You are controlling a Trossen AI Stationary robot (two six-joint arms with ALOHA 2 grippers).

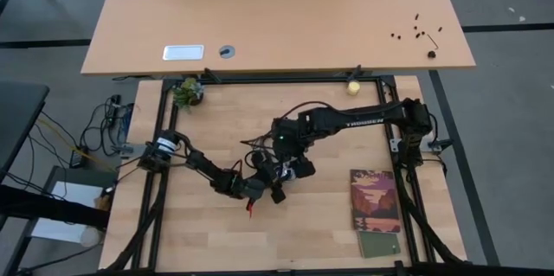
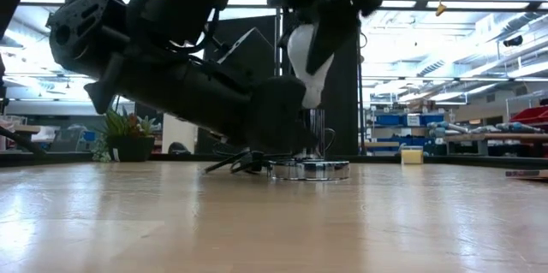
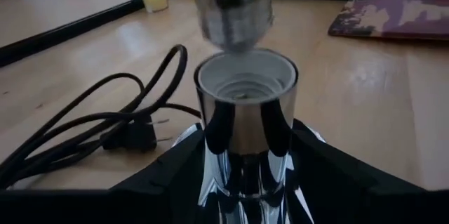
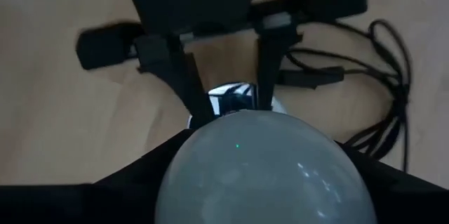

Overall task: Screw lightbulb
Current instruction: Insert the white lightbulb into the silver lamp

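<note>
Two dark grippers are seen meeting mid-table: the chrome socket [image 3: 245,122], smooth and threaded within, is clasped upright by the left gripper [image 3: 245,182], while directly above it, just clear, the glossy white pear-shaped lightbulb [image 2: 308,63] is held base-down, long axis vertical, by the right gripper [image 4: 245,182].

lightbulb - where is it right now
The lightbulb is held in the right gripper near the table's middle, base down just above the open chrome socket, which the left gripper holds.
</note>
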